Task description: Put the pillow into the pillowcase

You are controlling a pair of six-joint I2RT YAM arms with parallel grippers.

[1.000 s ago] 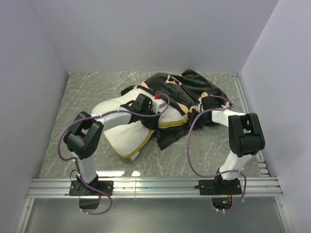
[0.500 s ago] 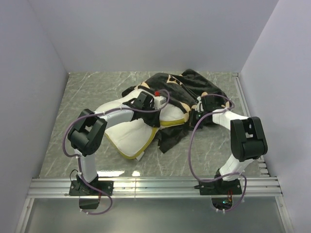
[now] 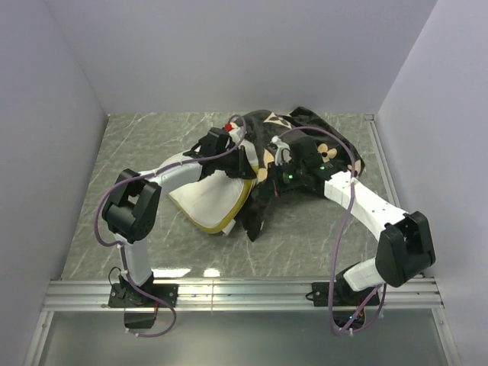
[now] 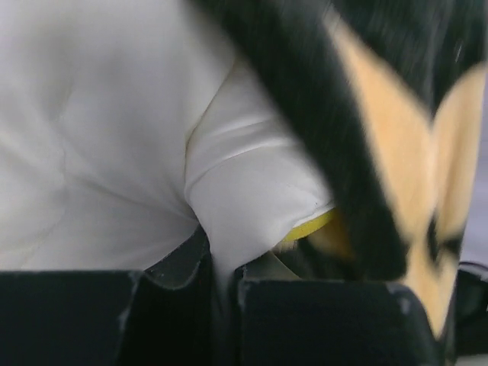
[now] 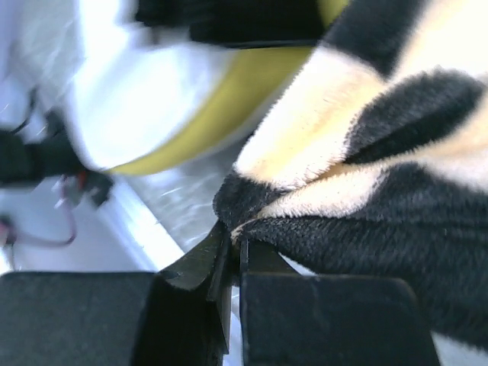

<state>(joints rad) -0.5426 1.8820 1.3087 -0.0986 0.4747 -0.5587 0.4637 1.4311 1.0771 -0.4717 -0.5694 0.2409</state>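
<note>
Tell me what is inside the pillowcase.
The far end of the pillow goes under the pillowcase; its near part with the yellow edge sticks out. The cloth hides how far it reaches.

One high rear overview; two close wrist views sharing the pillow [image 3: 210,202].

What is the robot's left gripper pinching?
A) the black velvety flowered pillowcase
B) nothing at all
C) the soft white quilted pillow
C: in the left wrist view the left gripper is shut on a fold of the soft white pillow, with the black flowered pillowcase beside it.
</note>
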